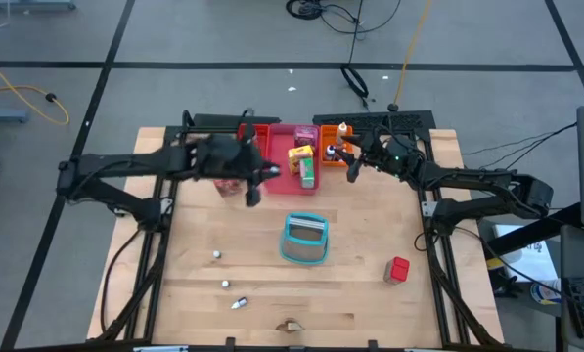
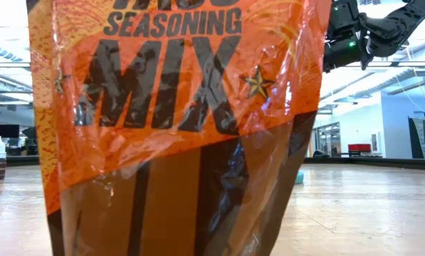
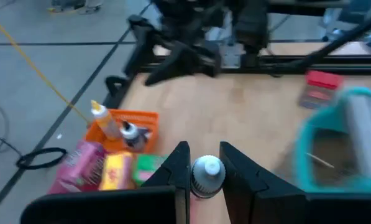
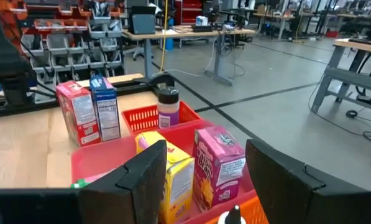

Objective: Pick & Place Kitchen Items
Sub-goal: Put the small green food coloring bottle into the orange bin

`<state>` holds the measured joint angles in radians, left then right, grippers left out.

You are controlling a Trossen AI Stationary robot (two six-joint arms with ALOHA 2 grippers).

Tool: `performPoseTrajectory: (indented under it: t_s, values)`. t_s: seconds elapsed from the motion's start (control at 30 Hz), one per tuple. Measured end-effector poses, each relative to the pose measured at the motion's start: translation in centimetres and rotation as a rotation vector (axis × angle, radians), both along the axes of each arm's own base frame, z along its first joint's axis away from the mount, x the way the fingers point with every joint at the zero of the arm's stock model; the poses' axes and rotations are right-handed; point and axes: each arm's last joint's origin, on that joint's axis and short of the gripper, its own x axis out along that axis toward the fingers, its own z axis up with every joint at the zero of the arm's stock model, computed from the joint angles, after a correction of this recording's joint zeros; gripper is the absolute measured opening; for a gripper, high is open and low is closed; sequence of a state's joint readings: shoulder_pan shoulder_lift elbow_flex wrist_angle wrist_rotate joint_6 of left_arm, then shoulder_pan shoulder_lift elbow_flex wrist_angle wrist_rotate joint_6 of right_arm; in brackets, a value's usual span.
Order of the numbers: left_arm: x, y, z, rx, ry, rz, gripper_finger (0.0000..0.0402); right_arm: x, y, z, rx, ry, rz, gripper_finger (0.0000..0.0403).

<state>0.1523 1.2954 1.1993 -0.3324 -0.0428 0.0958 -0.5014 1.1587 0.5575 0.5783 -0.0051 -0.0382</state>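
White-capped bottle (image 3: 207,174) clenched only near its cap by left fingers (image 3: 174,171) near desk's (image 1: 370,293) back edge, liable to slip free; right fingers (image 4: 146,171) spread empty, liable to clip pink carton (image 4: 217,163).

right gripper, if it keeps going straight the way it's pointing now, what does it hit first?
Likely the pink carton and the yellow carton beside it in the pink tray: both stand straight ahead between the open fingers of the right gripper. Depth is unclear.
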Motion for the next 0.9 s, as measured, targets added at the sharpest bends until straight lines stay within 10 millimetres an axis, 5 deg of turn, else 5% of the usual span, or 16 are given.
performPoseTrajectory:
  t_s: [0.37,0.9]
  values:
    - [6.7,6.3,-0.9,0.011,0.054,-0.085,0.0047,0.9,1.7,1.0,-0.057,-0.093,0.079,0.0211]
    - [11.6,8.2,-0.8,0.050,-0.022,-0.191,0.0047,1.2,2.4,1.5,-0.091,-0.130,0.115,0.0210]
